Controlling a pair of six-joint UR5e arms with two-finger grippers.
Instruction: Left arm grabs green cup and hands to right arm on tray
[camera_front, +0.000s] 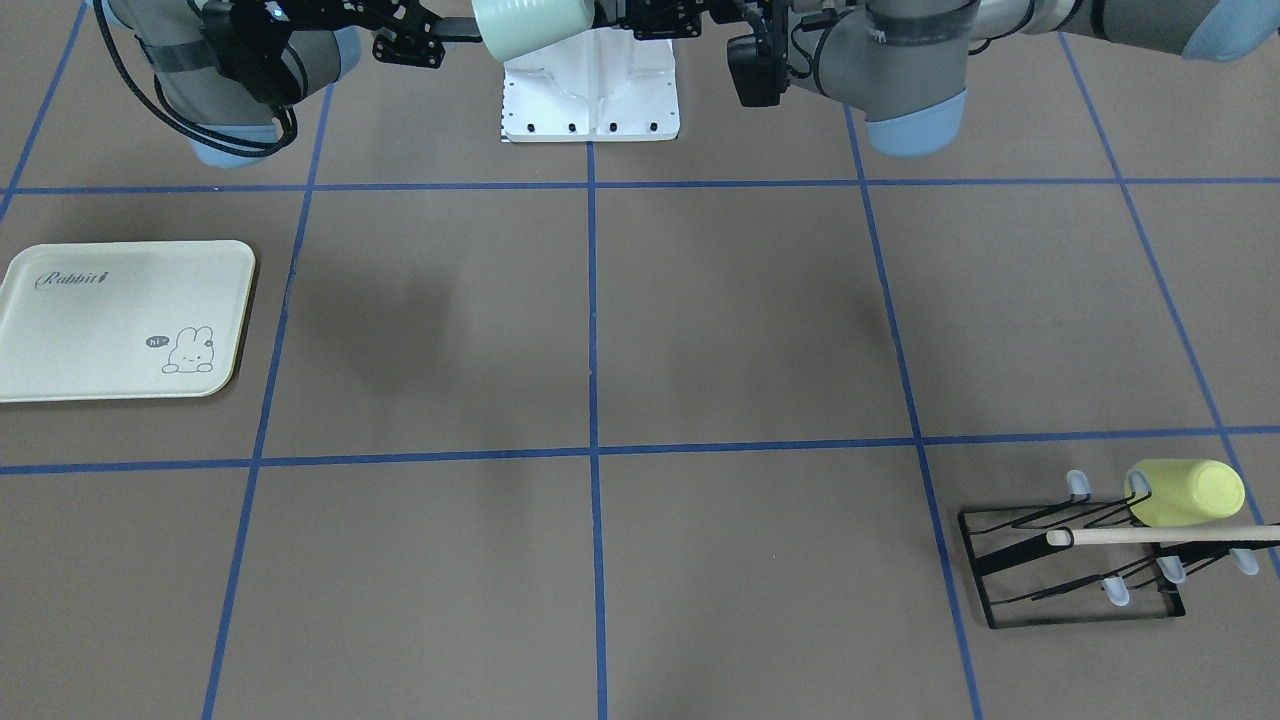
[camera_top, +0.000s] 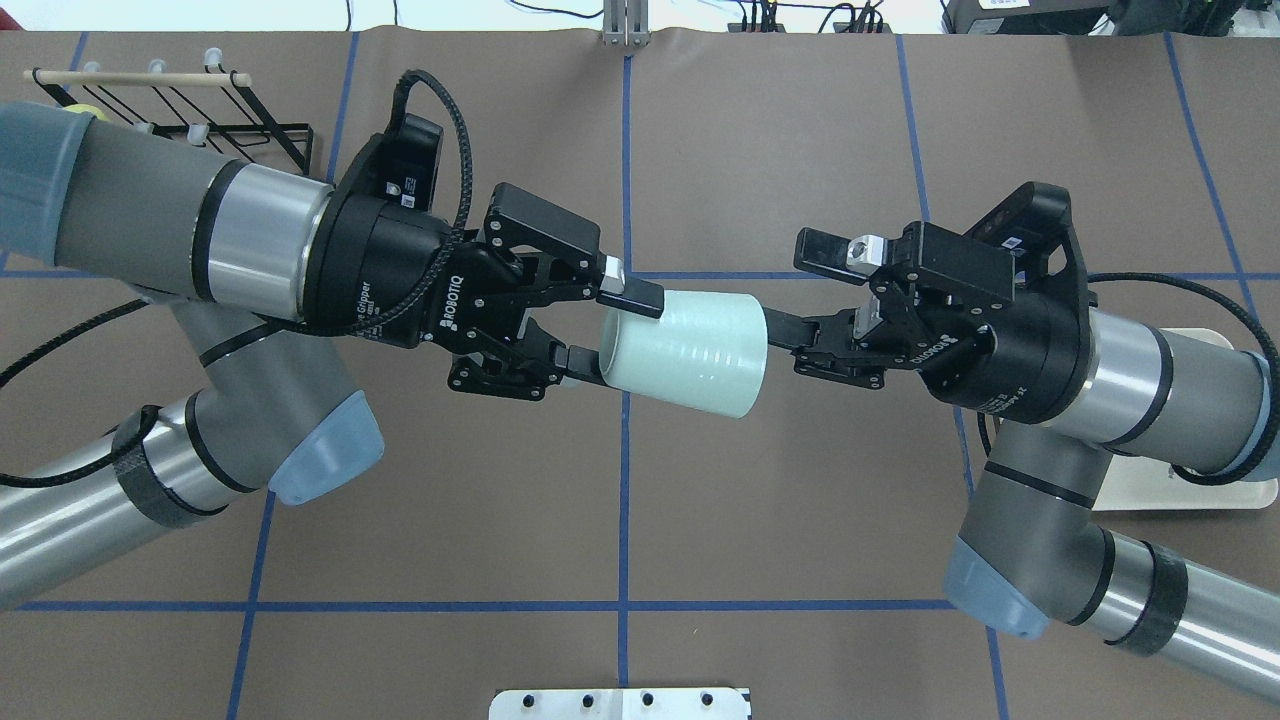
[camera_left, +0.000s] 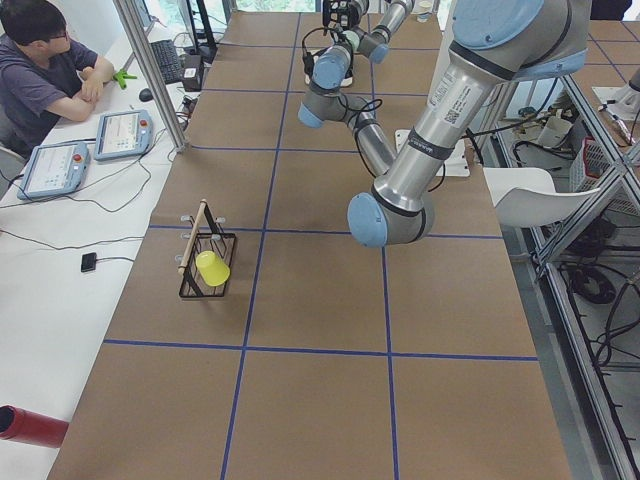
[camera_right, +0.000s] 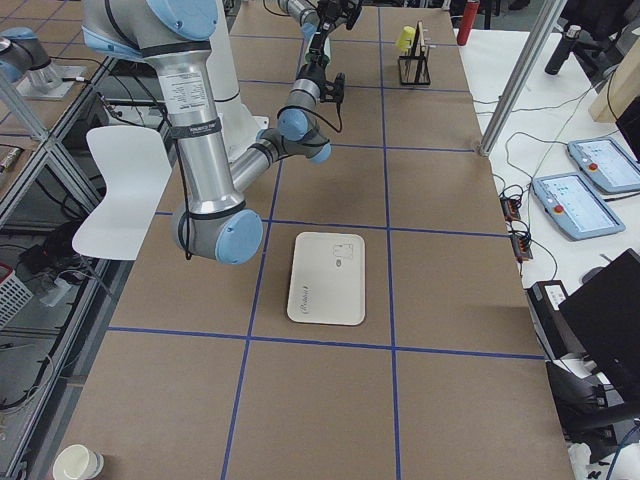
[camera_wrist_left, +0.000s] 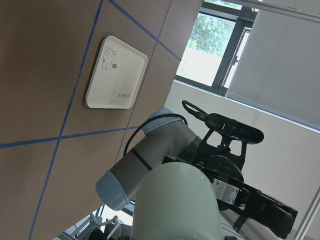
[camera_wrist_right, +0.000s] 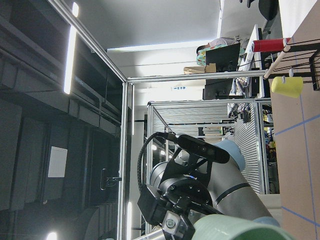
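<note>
The cup (camera_top: 685, 350) lies level, axis hand to hand — left hand (camera_top: 608, 330) clamped on its base, right hand (camera_top: 798, 290) spread at its mouth.

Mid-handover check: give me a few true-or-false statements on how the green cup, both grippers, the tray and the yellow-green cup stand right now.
1. The left gripper holds the green cup off the table. True.
2. The right gripper is clamped on the green cup. False: its jaws stand wide apart, with the upper finger clear of the cup and the lower one at the cup's wide end.
3. The green cup stands on the tray. False: no cup is on the tray, and the green cup is in the air between the grippers.
4. The yellow-green cup sits on the black rack. True.
5. The green cup is held upright. False: it lies on its side.
</note>
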